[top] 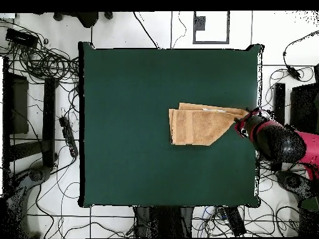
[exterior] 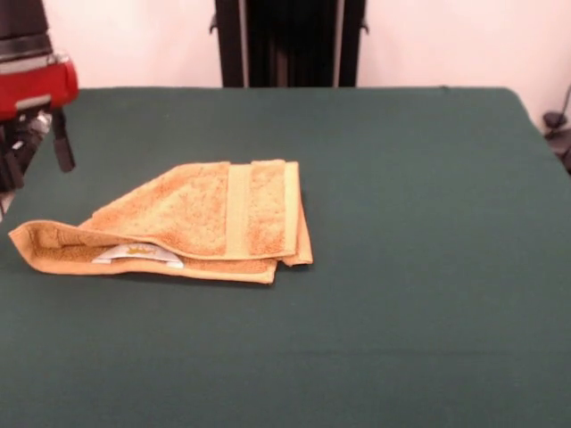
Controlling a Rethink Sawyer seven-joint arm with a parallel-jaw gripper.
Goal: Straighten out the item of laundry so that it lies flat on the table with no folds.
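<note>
The orange-tan towel [exterior: 205,218] lies folded over itself on the dark green table [exterior: 410,285], left of the middle in the front view. A paler woven band runs across its upper layer, and a small white label [exterior: 138,254] shows under the raised flap at its left end. That left corner curls up and reaches towards the table's edge. My gripper [exterior: 40,147] hangs from the red arm at the picture's left edge, above and beside that corner. In the overhead view the towel [top: 196,126] is right of centre, and the gripper [top: 244,122] sits at its pointed right end.
The black pedestal [exterior: 290,43] stands behind the table's far side. In the overhead view the table [top: 124,124] is ringed by cables [top: 50,62] and equipment on the floor. The table's edge runs close to the towel's curled corner.
</note>
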